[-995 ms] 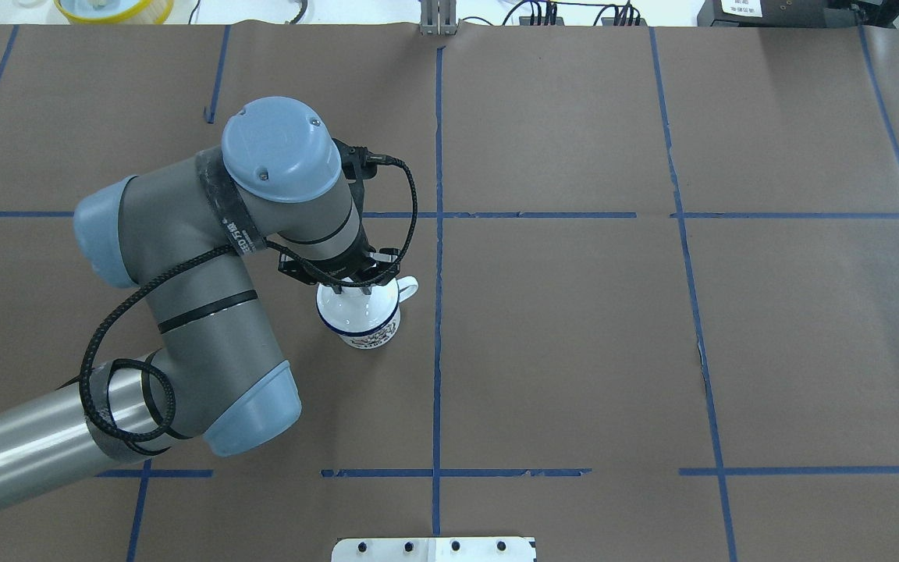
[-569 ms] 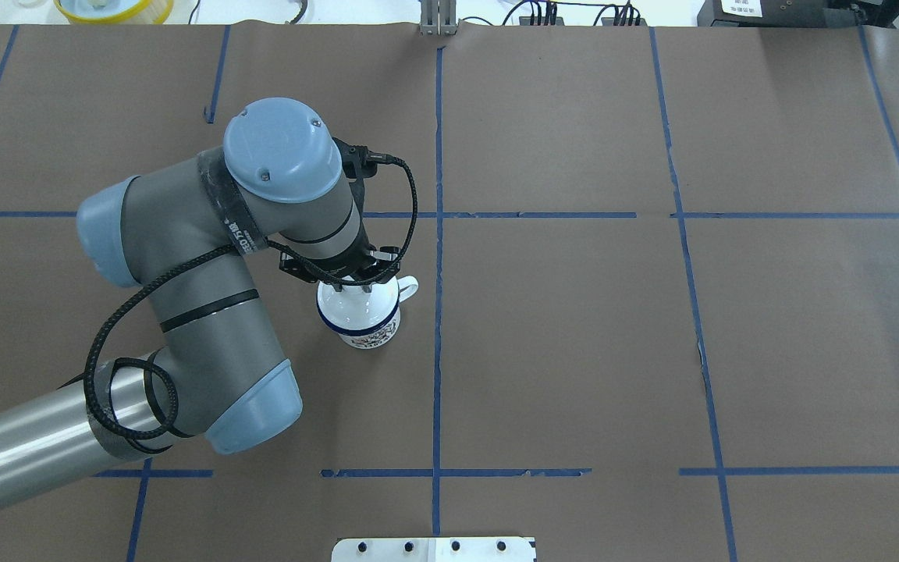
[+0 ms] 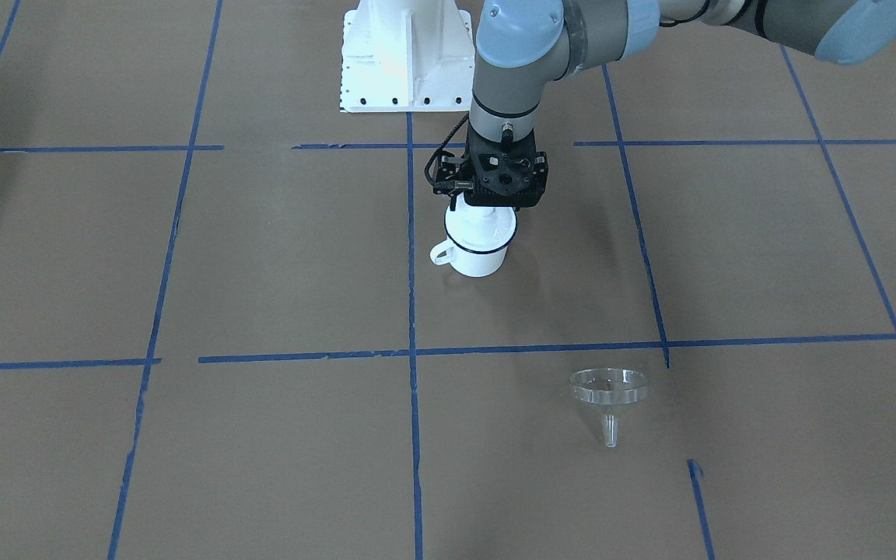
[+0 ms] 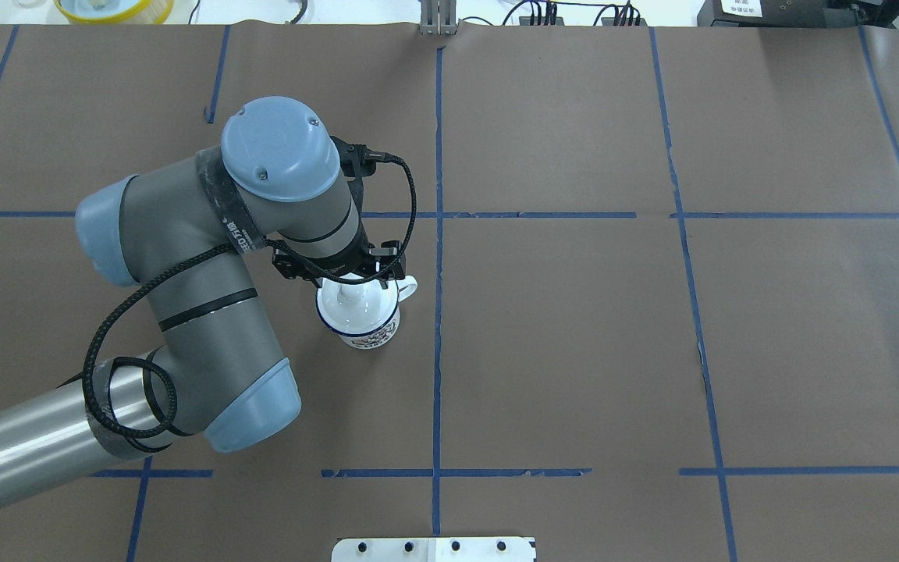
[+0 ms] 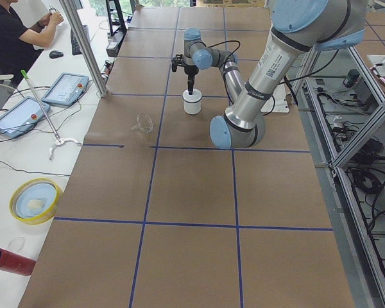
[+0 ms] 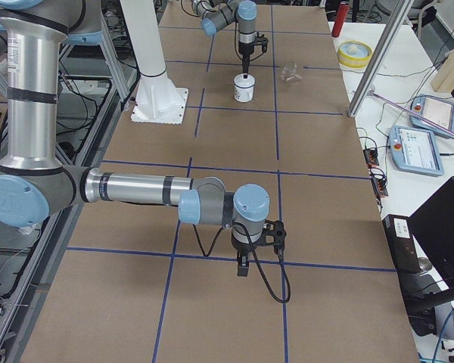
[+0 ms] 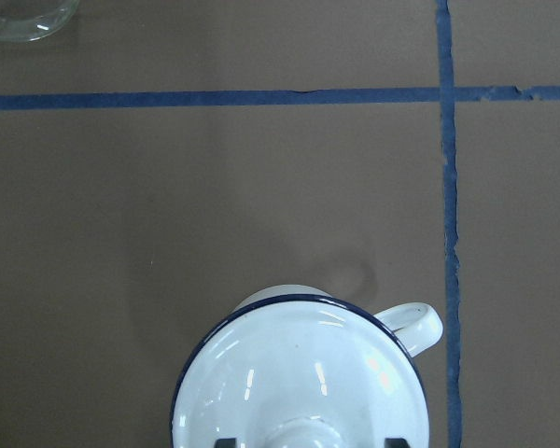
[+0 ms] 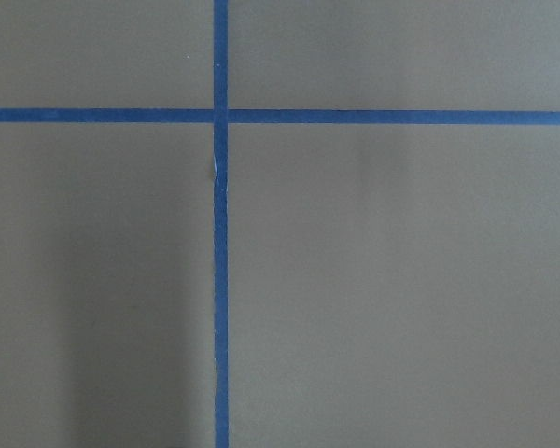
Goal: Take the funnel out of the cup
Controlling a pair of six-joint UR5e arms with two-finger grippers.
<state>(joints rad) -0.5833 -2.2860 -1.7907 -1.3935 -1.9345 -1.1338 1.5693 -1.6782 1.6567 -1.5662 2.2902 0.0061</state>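
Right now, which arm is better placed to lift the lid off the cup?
Left. The left pincer hangs right over the knob of the lid on the cup; the right pincer is far off along the table.

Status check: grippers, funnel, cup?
Left gripper open, astride knob of lid. Right gripper far off, state unclear. Funnel on table, apart from cup. Lid sits on cup.

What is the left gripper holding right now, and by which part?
Nothing, it seems: left gripper open, fingers straddling the lid knob atop the cup without touching it.
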